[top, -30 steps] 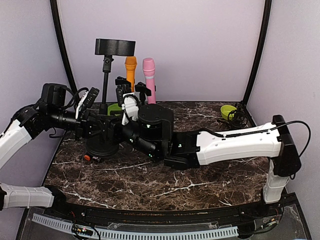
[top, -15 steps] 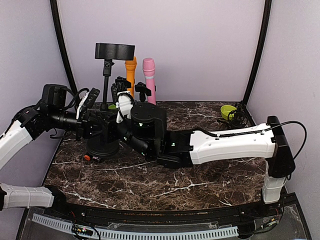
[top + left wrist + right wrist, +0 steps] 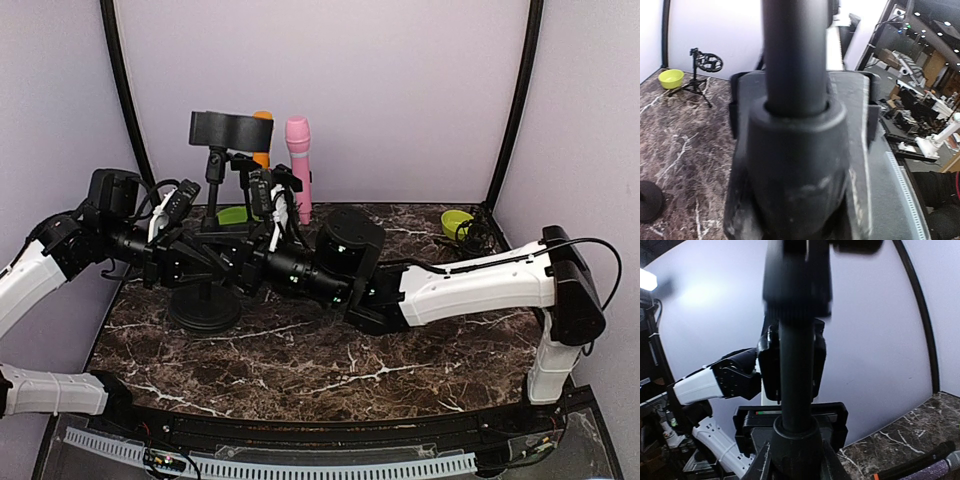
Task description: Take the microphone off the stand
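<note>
A black stand (image 3: 211, 178) with a round base (image 3: 204, 310) and a black holder (image 3: 230, 127) on top stands at the back left. An orange microphone (image 3: 263, 119) and a pink microphone (image 3: 298, 160) rise behind it. My left gripper (image 3: 200, 262) is shut on the stand's pole, which with its collar (image 3: 797, 150) fills the left wrist view. My right gripper (image 3: 238, 268) grips the same pole from the other side. In the right wrist view, its fingers (image 3: 761, 460) flank the collar (image 3: 796, 440). The orange microphone's base is hidden by the arms.
A green bowl (image 3: 456, 222) and a small black tripod (image 3: 480, 236) sit at the back right; both show in the left wrist view, bowl (image 3: 670, 78) and tripod (image 3: 704, 62). Another green thing (image 3: 235, 214) lies behind the stand. Purple walls enclose the table.
My right arm has turned and closed its gripper on the stand's pole. The stand has shifted slightly. The left arm has hardly moved.
</note>
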### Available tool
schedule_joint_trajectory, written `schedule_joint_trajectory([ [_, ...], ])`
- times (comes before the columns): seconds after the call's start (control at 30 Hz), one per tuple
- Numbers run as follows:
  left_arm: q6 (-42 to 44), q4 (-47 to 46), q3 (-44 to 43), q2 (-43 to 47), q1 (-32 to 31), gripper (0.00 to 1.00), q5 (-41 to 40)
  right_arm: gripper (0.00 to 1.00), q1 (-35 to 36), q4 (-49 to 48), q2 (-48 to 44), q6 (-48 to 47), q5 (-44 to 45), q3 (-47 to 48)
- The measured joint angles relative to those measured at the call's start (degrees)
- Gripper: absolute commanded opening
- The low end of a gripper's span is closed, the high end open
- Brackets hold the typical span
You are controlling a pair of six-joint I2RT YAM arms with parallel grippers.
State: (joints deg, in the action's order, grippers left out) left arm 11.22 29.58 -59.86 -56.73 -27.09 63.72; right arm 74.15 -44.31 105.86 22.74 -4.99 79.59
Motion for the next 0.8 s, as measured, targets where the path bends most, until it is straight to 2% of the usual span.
schedule_joint_trajectory([
  [0.13,-2.4,-0.44,-0.94,-0.79,-0.48,0.0,3.39,0.23,-2.23,-4.07,0.46,5.07,-9.92,-0.22],
  [0.2,-3.37,-0.61,-1.11,-0.81,-0.72,0.0,4.5,0.36,-2.67,-5.25,0.72,6.51,-12.5,-0.09],
  [0.3,-3.82,-1.27,-1.27,-0.76,-0.46,0.0,5.7,0.67,-3.04,-7.06,1.05,8.87,-15.08,0.15],
  [0.33,-3.74,-1.68,-1.64,-0.72,0.0,0.0,5.73,0.72,-3.02,-8.02,0.85,8.81,-15.08,0.0],
  [0.53,-3.96,-2.97,-2.12,-0.63,1.44,0.0,4.07,0.74,-1.55,-8.94,-3.32,6.23,-9.11,-4.28],
  [0.8,-3.65,-2.86,-2.12,-0.63,1.64,0.0,3.23,0.64,-0.31,-5.4,-3.76,2.54,-5.46,-1.62],
])
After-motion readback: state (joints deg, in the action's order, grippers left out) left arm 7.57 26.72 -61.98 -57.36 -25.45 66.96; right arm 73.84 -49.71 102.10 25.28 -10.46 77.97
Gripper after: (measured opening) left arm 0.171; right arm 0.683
